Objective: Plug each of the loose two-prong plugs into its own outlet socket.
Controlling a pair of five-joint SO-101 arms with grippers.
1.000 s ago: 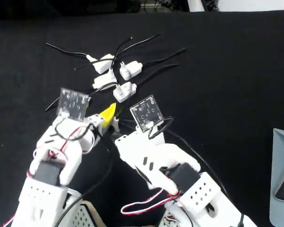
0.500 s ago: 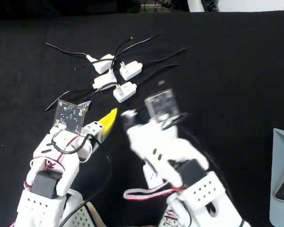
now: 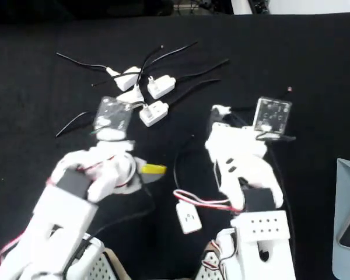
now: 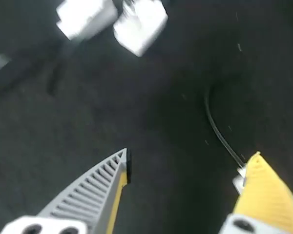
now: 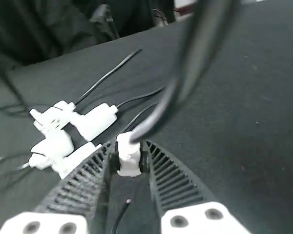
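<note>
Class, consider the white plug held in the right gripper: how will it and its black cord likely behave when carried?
The plug looks small, rigid, probably light; the right gripper pinches it by its sides, so it might twist. Its cord curves loosely, likely floppy, and may drag.

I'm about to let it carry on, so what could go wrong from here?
The right gripper pinches a plug whose cable arcs right over the gripper; it might snag or twist the plug loose. The other plugs lie bunched with crossed cables, so pulling one may drag the rest.
</note>
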